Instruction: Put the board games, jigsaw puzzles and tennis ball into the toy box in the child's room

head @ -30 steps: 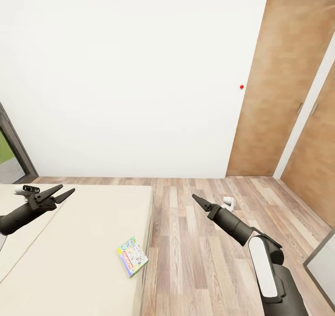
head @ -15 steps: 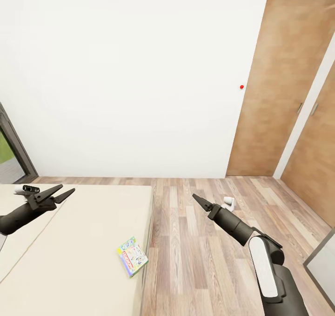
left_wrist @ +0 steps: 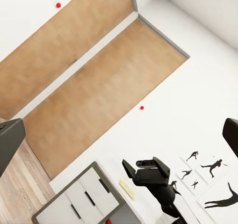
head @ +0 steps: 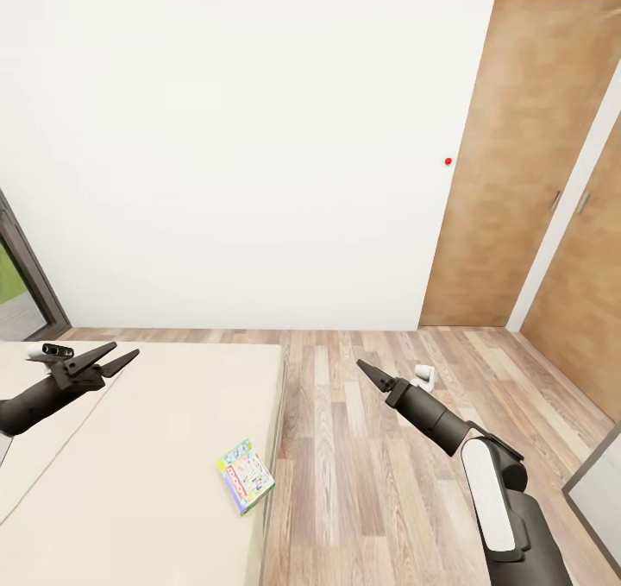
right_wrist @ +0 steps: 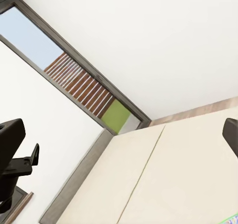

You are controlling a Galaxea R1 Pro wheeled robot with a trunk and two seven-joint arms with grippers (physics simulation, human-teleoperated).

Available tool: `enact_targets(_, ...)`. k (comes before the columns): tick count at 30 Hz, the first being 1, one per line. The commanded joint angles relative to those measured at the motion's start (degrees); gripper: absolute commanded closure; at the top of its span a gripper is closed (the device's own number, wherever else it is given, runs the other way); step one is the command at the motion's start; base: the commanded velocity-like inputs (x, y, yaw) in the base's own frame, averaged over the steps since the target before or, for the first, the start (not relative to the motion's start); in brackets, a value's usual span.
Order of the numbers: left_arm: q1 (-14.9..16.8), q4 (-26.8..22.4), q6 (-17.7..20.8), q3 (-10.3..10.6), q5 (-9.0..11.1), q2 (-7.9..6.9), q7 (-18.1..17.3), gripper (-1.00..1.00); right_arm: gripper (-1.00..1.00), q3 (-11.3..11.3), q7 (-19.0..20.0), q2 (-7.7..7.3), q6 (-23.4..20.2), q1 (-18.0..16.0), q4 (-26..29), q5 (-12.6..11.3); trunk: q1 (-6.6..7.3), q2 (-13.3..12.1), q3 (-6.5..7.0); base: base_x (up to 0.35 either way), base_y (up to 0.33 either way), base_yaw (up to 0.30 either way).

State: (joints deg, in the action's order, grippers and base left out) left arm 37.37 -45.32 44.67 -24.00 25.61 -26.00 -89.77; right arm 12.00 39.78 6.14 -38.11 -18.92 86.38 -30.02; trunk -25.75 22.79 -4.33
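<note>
One board game (head: pixel 246 475) lying flat near the edge of the bed (head: pixel 155 448), not yet picked up, with left jaws (head: pixel 110 358) spread wide and empty, right jaws (head: pixel 366 370) unclear, nothing boxed as far as visible.

One board game (head: pixel 246 475), two doors (head: pixel 509 163).

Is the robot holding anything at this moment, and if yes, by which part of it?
Nothing is held. The left gripper and the right gripper are both open and empty. The board game lies untouched on the bed.
</note>
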Motion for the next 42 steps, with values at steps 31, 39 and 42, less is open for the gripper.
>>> enact_targets(31,0.1,0.0,0.6,0.0,0.0,0.0,-0.2,-1.0,-1.0,-0.3,-22.3,0.46,-0.5,-0.1,0.1,-0.6,-0.04,0.1,-0.13,0.0,0.0,0.0)
enact_targets(39,0.1,0.0,0.6,0.0,0.0,0.0,-0.2,-1.0,-1.0,-0.3,-24.7,0.16,-1.0,-0.1,0.1,-0.7,-0.04,0.1,-0.13,0.0,0.0,0.0)
enact_targets(42,0.1,0.0,0.6,0.0,0.0,-0.01,-0.2,-1.0,-1.0,-0.3,-24.6,0.16,-0.8,-0.1,0.3,-0.8,-0.04,0.1,-0.13,0.0,0.0,0.0)
